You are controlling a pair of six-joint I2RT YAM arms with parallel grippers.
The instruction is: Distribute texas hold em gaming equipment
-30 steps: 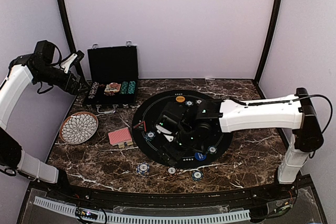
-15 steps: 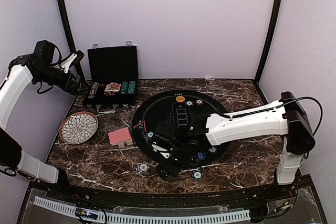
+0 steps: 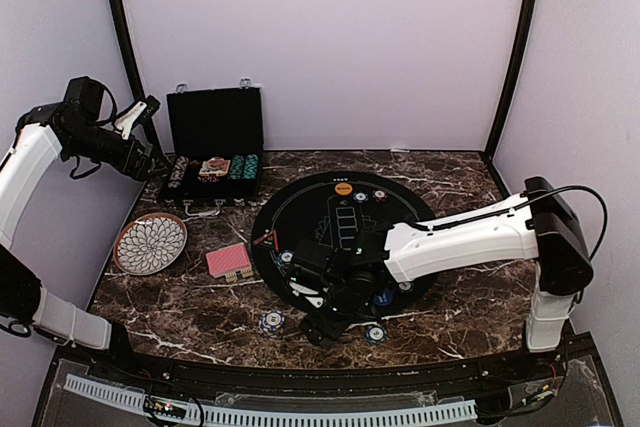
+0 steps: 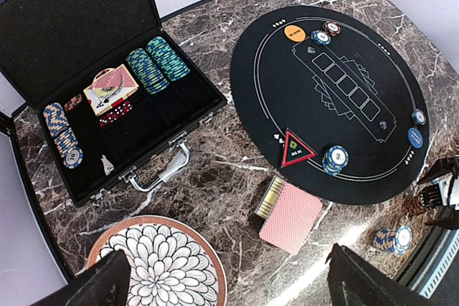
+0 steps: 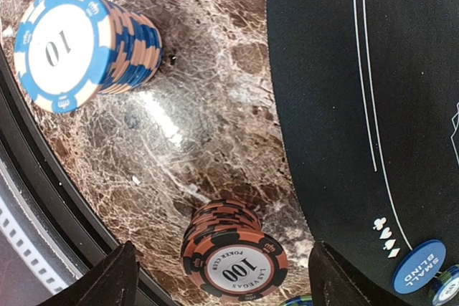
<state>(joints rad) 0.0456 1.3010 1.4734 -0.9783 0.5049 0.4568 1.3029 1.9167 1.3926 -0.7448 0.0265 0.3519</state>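
A short stack of round, stripe-edged 100 chips [image 5: 233, 263], brown-orange and black, stands on the glossy veined marble table [image 5: 186, 127] just off the round black felt mat [image 5: 373, 105]. It sits between the spread, empty fingertips of the right gripper [image 5: 221, 249], and a taller blue-and-white 10 stack [image 5: 79, 48] stands apart from it. Within the last second the right arm swung from the mat's middle to this near edge, while the left gripper [image 4: 228, 259], likewise spread and empty, stayed high by the open hard case [image 4: 72, 19].

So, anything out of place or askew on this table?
Nothing is spilled or damaged. The red-backed deck lies askew on the marble tabletop, off the black mat, and the blue chip stack near the front edge looks slightly staggered.
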